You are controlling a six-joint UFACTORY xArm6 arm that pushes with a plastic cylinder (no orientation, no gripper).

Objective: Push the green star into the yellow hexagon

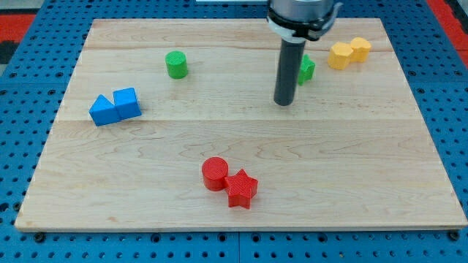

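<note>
Item one: our tip (284,103), the lower end of a straight dark rod that comes down from the view's top. It carries no jaws and pinches nothing. It rests on the board (241,204) a little above centre, toward the view's right.

Item two: the green star (307,69), partly hidden behind the rod, so we make out its shape only in part. It lies just to the view's right of the rod and above the tip. We cannot tell if rod and star touch.

Item three: the yellow hexagon (339,55), near the board's top right corner, to the right of the star and apart from it. A second yellow block (360,48) touches its right side; its shape is unclear.

Item four: a green cylinder (176,64), alone at upper left of centre, well apart from the tip.

Item five: two blue blocks at the view's left, touching: a blue triangle (104,109) and a blue cube (127,102).

Item six: a red cylinder (215,174) and a red star (241,188), touching, near the bottom edge at centre.

Item seven: a blue pegboard (22,95) under and around the board.
</note>
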